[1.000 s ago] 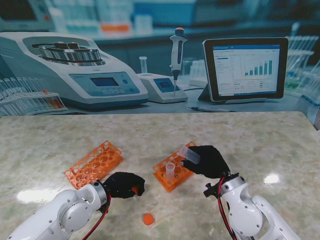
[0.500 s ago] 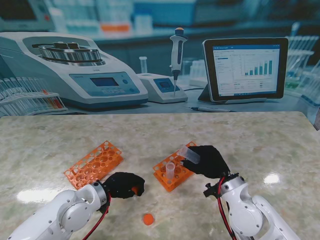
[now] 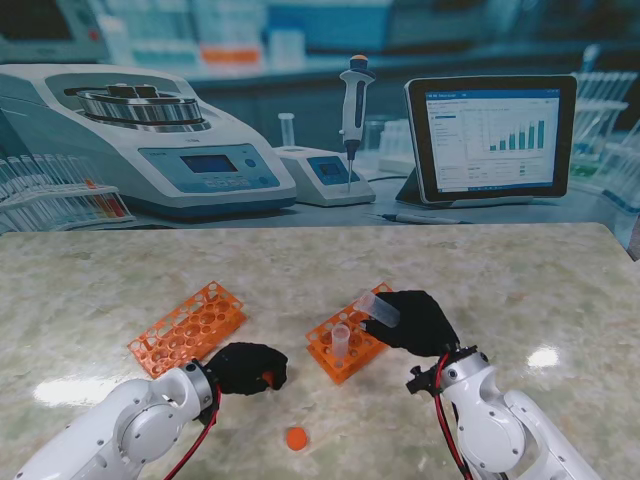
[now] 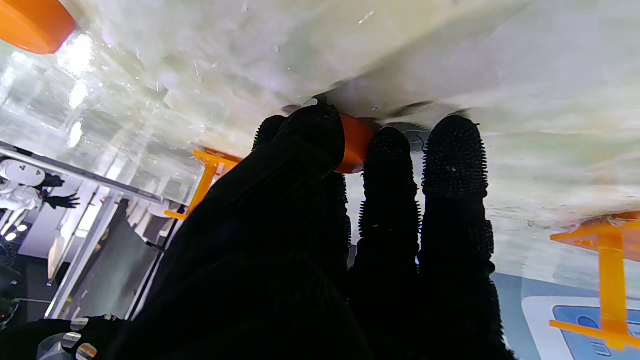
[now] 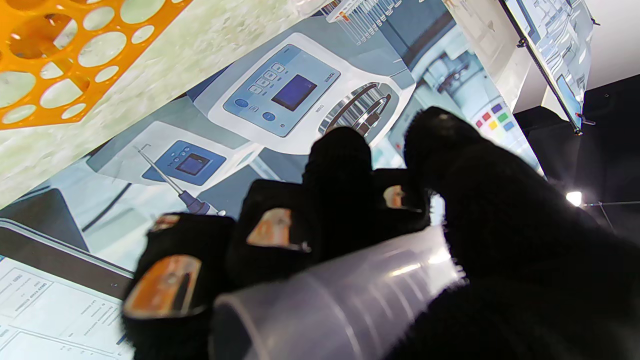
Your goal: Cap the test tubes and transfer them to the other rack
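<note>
My right hand [image 3: 422, 322] is shut on a clear uncapped test tube [image 3: 378, 308], holding it tilted just above the right orange rack [image 3: 322, 345]. The right wrist view shows the tube [image 5: 340, 305] lying across my palm under the thumb. Another open tube [image 3: 341, 341] stands upright in that rack. My left hand [image 3: 245, 367] rests low on the table with its thumb and fingers part open around an orange cap [image 3: 268, 378]. In the left wrist view the cap [image 4: 356, 142] sits between fingertips [image 4: 452, 150] against the table top. The second orange rack [image 3: 188, 328] holds no tubes.
A loose orange cap [image 3: 296, 438] lies on the marble table [image 3: 520, 270] near me, between the arms; the same cap [image 4: 30, 22] shows in the left wrist view. A printed lab backdrop runs along the table's far edge.
My left hand has shifted very slightly to the left on the cap. The right hand and its tube have stayed still.
</note>
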Tool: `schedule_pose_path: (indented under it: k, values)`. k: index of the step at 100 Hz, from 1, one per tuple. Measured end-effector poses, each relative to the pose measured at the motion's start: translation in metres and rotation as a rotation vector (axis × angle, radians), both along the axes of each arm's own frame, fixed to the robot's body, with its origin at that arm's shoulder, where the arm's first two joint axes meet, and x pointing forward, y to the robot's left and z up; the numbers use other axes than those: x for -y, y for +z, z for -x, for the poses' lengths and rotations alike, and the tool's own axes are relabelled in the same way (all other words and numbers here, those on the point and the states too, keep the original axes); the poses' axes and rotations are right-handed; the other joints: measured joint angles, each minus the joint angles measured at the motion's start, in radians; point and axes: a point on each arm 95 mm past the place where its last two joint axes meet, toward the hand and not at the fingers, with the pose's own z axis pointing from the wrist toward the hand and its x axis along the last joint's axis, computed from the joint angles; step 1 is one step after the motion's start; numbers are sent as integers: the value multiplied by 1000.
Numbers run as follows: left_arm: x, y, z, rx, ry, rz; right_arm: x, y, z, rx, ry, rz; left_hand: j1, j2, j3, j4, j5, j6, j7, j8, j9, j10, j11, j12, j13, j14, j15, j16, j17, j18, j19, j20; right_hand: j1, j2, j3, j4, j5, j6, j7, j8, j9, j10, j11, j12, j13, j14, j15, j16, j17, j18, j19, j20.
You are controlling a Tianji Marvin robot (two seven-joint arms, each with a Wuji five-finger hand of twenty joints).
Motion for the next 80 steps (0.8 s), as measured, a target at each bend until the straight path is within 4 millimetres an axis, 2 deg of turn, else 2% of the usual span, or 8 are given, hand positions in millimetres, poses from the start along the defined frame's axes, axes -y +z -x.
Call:
schedule_pose_path:
  k: [25, 80]
  values:
    - [2, 7, 5, 3, 1, 18, 0, 0, 0, 0, 1, -2, 0, 0, 0, 0, 0, 2, 0, -1, 0, 3, 0, -2, 0, 2, 0, 0, 0, 0, -3, -2, 0, 0, 0, 0, 0, 0, 0, 0, 0, 0, 0, 0, 0, 0, 0, 0, 0, 0, 0, 0]
    - [4, 21, 2, 31, 5, 50, 0, 0, 0, -2, 3, -5, 0, 2, 0, 0, 9, 8, 0, -4, 0, 10, 1, -10, 0, 4, -2, 4, -1, 0, -12, -2, 0, 0, 0, 0, 0, 0, 0, 0, 0, 0, 0, 0, 0, 0, 0, 0, 0, 0, 0, 0]
